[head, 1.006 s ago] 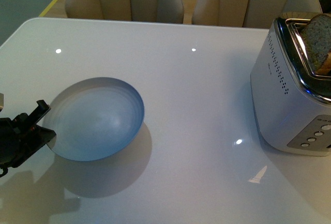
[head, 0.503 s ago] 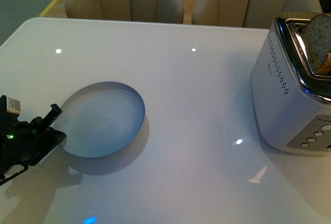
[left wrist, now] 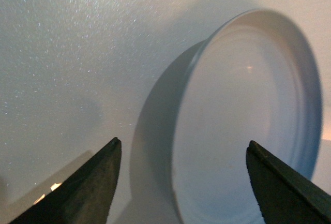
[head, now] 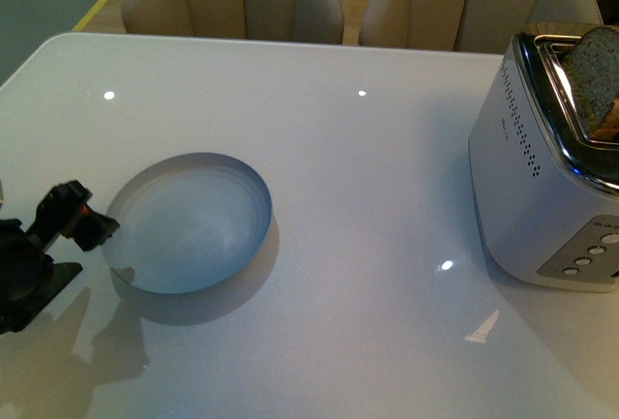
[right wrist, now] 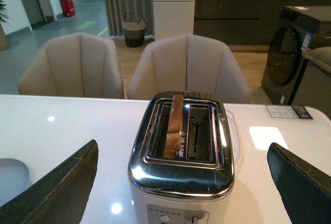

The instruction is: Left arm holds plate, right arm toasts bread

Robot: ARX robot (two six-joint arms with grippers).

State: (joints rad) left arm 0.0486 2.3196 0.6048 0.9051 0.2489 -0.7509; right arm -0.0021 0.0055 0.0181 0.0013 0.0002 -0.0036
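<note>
A round, shallow plate [head: 190, 223] with a raised rim is seen bare on the glossy white table [head: 358, 196]. Speckled bread [head: 592, 78] is stood in the chrome toaster [head: 546, 177]. The left gripper [left wrist: 181, 182] and right gripper [right wrist: 181, 182] are both spread apart.

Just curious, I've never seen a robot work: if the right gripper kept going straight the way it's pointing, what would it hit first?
Most likely the cabinets across the room: it points level and would pass over the toaster, with the bread standing in its slot. Depth is hard to judge, but nothing shows in between.

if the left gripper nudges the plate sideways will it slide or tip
Probably slide: the plate is shallow and sits flat on a glossy table. It looks rigid and light. The thin raised rim may slip from the open left gripper.
</note>
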